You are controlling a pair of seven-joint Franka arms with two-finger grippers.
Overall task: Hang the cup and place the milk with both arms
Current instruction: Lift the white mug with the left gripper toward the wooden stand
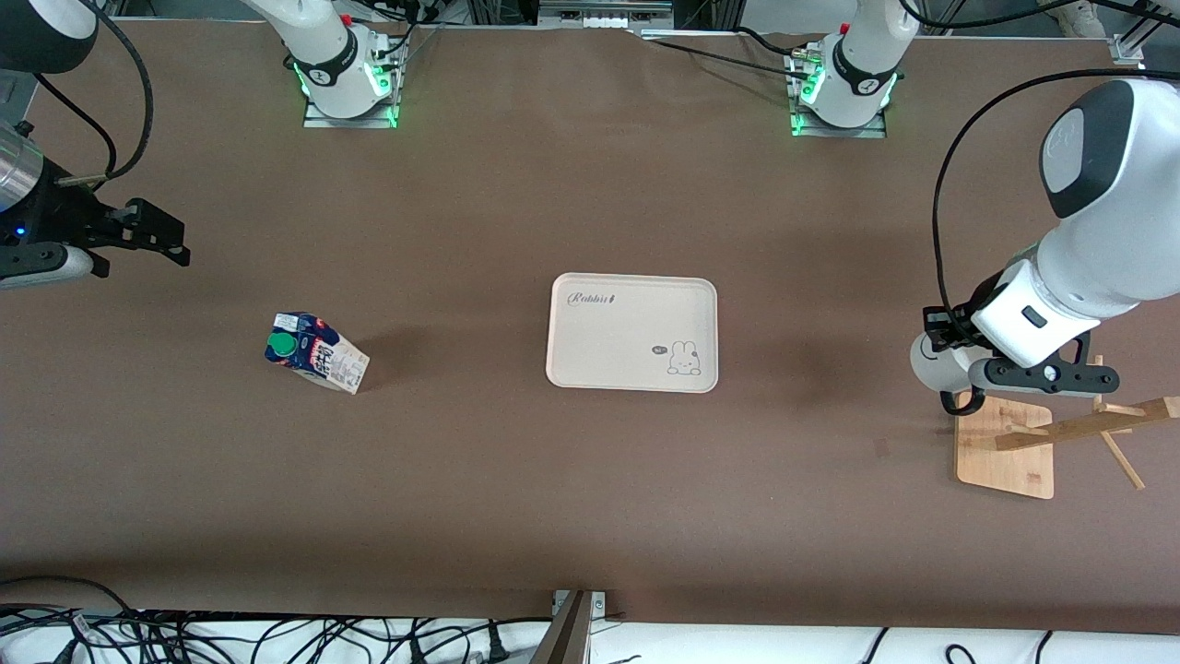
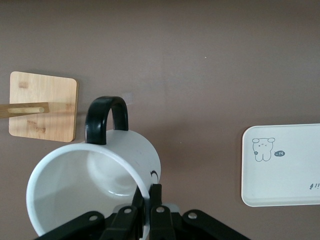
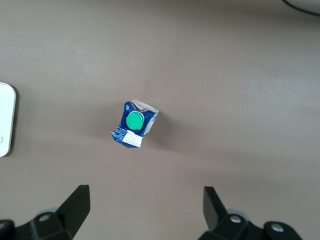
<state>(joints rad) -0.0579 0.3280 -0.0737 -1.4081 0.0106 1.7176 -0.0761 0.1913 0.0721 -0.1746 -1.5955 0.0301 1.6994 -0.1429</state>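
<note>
A brown table (image 1: 516, 480) is seen from a high camera facing two white robot arms. A cream tray (image 1: 632, 332) printed with a small rabbit lies flat at the table's centre, and every place here is given from it.

Toward the right arm's end of the table from the tray stands the milk (image 1: 316, 352), a small carton with a dark blue top and a round green cap (its white lower sides carry print). It sits well apart from the tray. The right gripper (image 1: 157, 235) hangs in the air above the table at that same end, its fingers (image 3: 75, 207) spread wide with nothing between them; its wrist camera looks straight down on the carton's cap.

Toward the left arm's end from the tray, well apart from it, stands a wooden rack (image 1: 1032, 443) with a flat square base and slanting pegs. The left gripper (image 2: 149, 212) is in the air over the edge of that base, its fingers pinched tight on the rim of the cup (image 2: 95, 187), a white mug whose black loop handle points toward the rack.
</note>
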